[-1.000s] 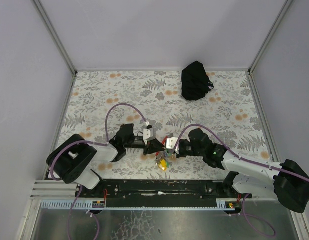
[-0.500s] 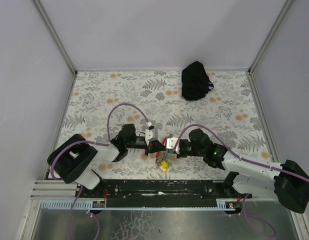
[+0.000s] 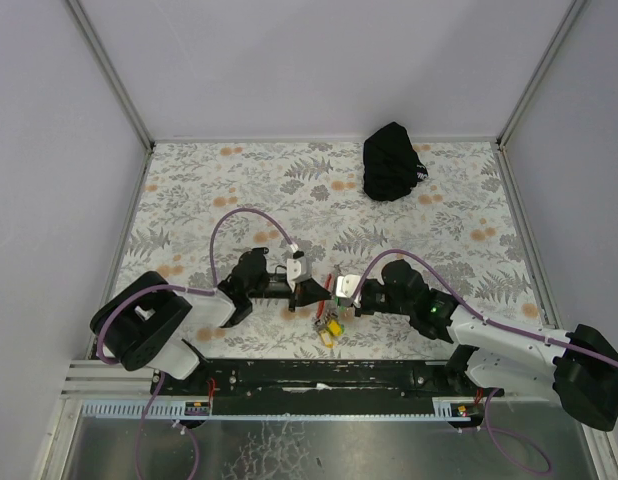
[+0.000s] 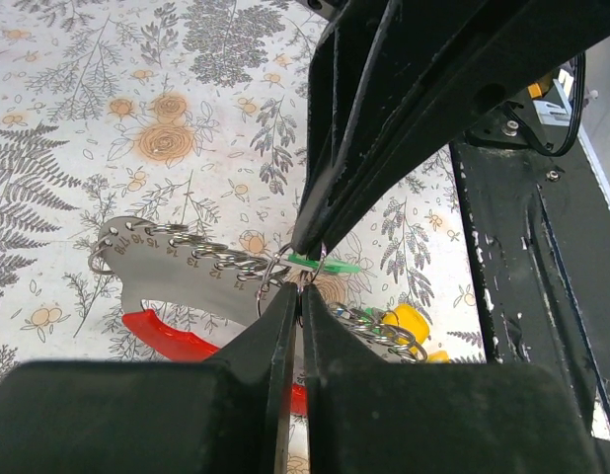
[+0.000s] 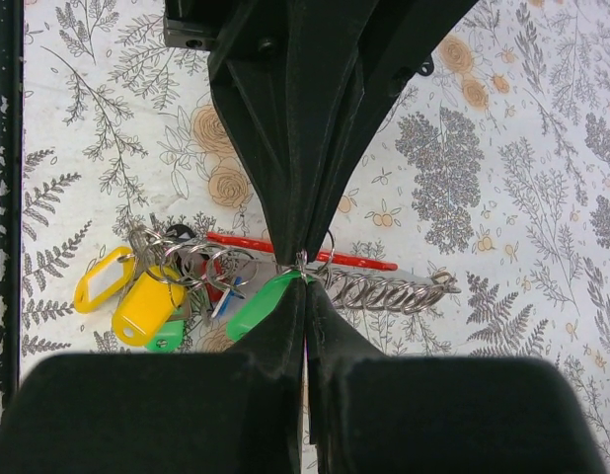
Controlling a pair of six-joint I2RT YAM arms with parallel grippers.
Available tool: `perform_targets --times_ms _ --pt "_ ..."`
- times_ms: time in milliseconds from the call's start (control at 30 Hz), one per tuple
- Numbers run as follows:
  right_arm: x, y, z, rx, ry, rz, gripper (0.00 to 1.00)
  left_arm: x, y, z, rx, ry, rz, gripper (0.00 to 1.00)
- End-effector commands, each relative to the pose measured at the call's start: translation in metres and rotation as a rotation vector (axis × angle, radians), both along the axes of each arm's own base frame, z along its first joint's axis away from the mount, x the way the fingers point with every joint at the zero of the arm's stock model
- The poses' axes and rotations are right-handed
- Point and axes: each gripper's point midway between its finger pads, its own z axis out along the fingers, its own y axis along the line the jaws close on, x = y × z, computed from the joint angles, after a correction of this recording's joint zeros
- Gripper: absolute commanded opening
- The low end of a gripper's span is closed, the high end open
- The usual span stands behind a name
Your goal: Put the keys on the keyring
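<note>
Keyring (image 3: 329,322) is held up above the desk (image 3: 239,180), close to the near edge and between my two arms. In the last second my left end effector (image 3: 311,294) has closed its remaining gap, and the two now meet tip to tip at the silvery ring (image 5: 301,261). Both are pressed fully together. The thin wire shows at the tips, and both have it nipped. I judge this to be the threading step itself, with both sides working the ring where the green key (image 5: 254,302) sits. I cannot see whether that key is already on.

The bunch's long axis crosses the line of my arms. The yellow tag (image 5: 147,304) end points toward the near edge. The chain (image 5: 384,292) and red strap (image 5: 349,261) stretch away from my bases. The green key's tag lies roughly along that axis, with its hole end at my fingertips and its free end toward the yellow tag.
</note>
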Motion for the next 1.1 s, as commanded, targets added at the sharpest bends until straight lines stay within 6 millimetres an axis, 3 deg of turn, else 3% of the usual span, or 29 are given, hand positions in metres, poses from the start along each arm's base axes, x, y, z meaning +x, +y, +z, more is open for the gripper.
perform_targets --times_ms 0,267,400,667,1067 --pt "0.01 0.008 0.033 0.097 -0.086 -0.02 0.0 0.005 0.007 0.008 -0.051 0.03 0.073 0.0" --pt "0.01 0.01 0.023 0.065 -0.073 -0.008 0.0 0.029 0.016 0.041 -0.214 0.152 0.291 0.0" --pt "0.011 0.009 0.023 0.067 -0.076 -0.01 0.0 0.038 0.023 0.045 -0.243 0.185 0.376 0.0" --pt "0.008 0.018 0.015 0.042 -0.042 0.031 0.0 0.037 0.018 0.075 -0.413 0.288 0.385 0.0" --pt "0.015 0.017 0.027 0.075 -0.077 -0.007 0.0 0.04 0.014 0.075 -0.508 0.377 0.488 0.0"
